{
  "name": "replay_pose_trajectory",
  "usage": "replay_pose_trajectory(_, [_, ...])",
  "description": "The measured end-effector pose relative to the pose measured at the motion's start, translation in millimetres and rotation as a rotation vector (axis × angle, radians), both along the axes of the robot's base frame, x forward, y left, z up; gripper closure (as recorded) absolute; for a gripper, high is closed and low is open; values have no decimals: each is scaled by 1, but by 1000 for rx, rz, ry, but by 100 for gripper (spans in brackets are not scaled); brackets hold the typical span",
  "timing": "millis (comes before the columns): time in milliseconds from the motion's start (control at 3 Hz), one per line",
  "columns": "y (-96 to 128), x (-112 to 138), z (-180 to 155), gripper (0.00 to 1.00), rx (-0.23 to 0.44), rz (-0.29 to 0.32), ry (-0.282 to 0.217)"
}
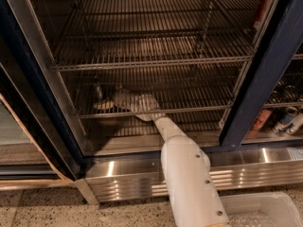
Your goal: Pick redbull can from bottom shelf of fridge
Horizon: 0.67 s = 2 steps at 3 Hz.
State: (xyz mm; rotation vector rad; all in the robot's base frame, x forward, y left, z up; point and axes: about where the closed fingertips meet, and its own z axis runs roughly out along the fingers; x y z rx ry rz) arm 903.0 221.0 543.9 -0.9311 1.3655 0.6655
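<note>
Left centre of frame: claw (119,98) low inside fridge (265,91), over bottom shelf (199,109), just right of upright redbull can (98,90). Open or clamped: open. Approach judged done; secure grasp, lift, withdrawal left to do.

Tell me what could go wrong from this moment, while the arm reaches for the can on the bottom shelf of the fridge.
1. The can stands in a dark corner just left of the end effector. A small sideways push may tip it on the solid bottom shelf.
2. The arm crosses very near the front rail of the wire shelf above and could catch on it.
3. The shelf above is low, so a steep lift might hit it.
</note>
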Motion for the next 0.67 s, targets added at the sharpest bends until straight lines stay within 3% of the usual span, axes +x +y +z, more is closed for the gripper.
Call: replay_pose_trajectory(667, [2, 3, -3, 0, 23, 30, 23])
